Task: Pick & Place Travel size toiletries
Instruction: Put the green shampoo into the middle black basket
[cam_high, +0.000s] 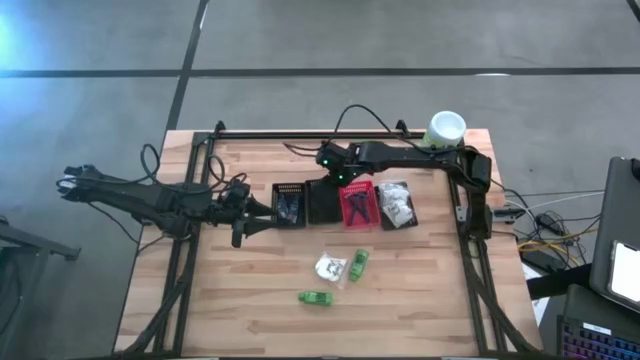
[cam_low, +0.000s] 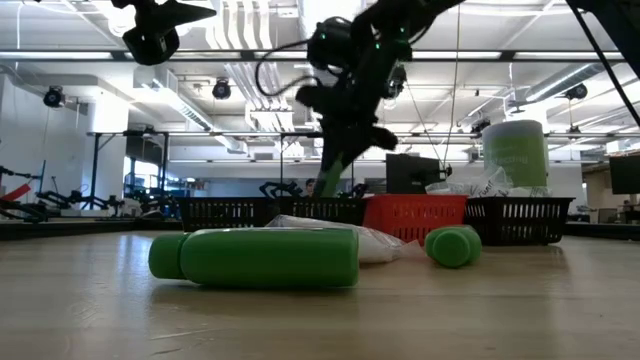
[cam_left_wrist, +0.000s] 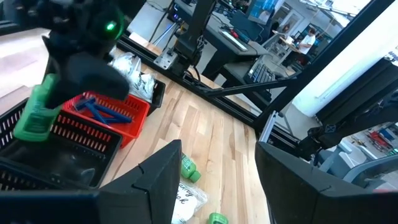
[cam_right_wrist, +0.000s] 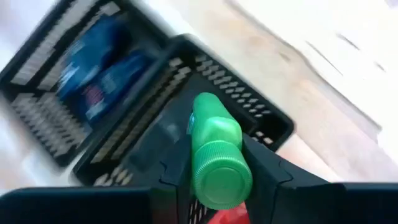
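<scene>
Four small mesh baskets stand in a row across the middle of your table, and your two grippers sit at that row's left half. Your left gripper (cam_high: 262, 212) waits high over the wood just left of the leftmost black basket (cam_high: 290, 203), its fingers (cam_left_wrist: 158, 180) spread wide with nothing between them; that basket holds blue packets. Next in the row, your right gripper (cam_high: 335, 172) hangs above the second black basket (cam_high: 325, 202) with its fingers clamped on a green bottle (cam_right_wrist: 214, 155); the right wrist view shows the bottle gripped at its sides, cap end toward the camera, over the dark mesh. In the left wrist view the same bottle (cam_left_wrist: 38, 112) hangs tilted from the right gripper above the basket rim. Just right of that gripper stands the red basket (cam_high: 359, 205) with thin dark blue sticks (cam_left_wrist: 99, 111) lying in it, and right again the last black basket (cam_high: 398, 206) holds white crinkly packets (cam_high: 397, 204). Nearer the front edge, well apart from both grippers, you have loose items on the wood: one white packet (cam_high: 329, 268) touching or just beside a second green bottle (cam_high: 358, 265), and a third green bottle (cam_high: 318, 298) lying on its side farther forward. Behind the right arm, at the back right corner, stands a pale-green canister (cam_high: 445, 130) with a white lid.
</scene>
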